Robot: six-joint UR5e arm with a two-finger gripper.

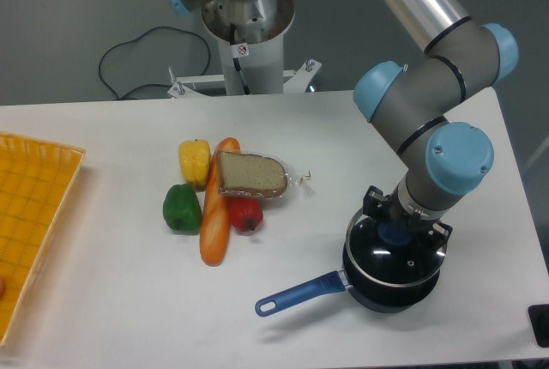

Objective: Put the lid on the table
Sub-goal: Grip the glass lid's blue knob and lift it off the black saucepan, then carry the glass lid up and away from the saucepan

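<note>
The lid (386,259), clear glass with a thin metal rim, sits on the black saucepan (377,296) at the front right of the white table (111,300). Its blue knob (395,233) shows just under the wrist. My gripper (405,223) points straight down over the lid. Its dark fingers (371,204) stand on either side of the knob with a gap to it, so it looks open. The wrist hides the fingertips and the back of the lid.
The saucepan's blue handle (296,294) points front-left. A pile of food lies mid-table: yellow pepper (194,160), green pepper (181,208), red pepper (245,214), baguette (214,214), sliced bread (250,176). A yellow mesh tray (30,223) fills the left edge.
</note>
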